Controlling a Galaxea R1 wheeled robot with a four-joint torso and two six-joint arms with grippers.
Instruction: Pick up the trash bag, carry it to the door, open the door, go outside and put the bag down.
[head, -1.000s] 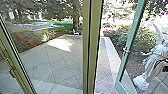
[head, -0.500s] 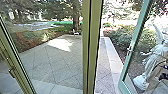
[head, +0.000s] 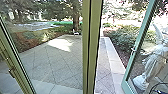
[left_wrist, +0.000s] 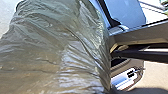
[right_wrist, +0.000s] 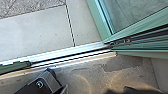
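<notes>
Push the green-framed door (head: 143, 26), standing partly open, with slow, even pressure, leaving ample room past the post (head: 92, 47). Hold the trash bag (left_wrist: 53, 47), bulging beside the left wrist, clear of the sill (right_wrist: 62, 53). Impossible to tell, for either pincer, between apart and together.

a house's glass doorway (head: 92, 50), opening onto a paved yard (head: 57, 65) with shrubs (head: 125, 35).
</notes>
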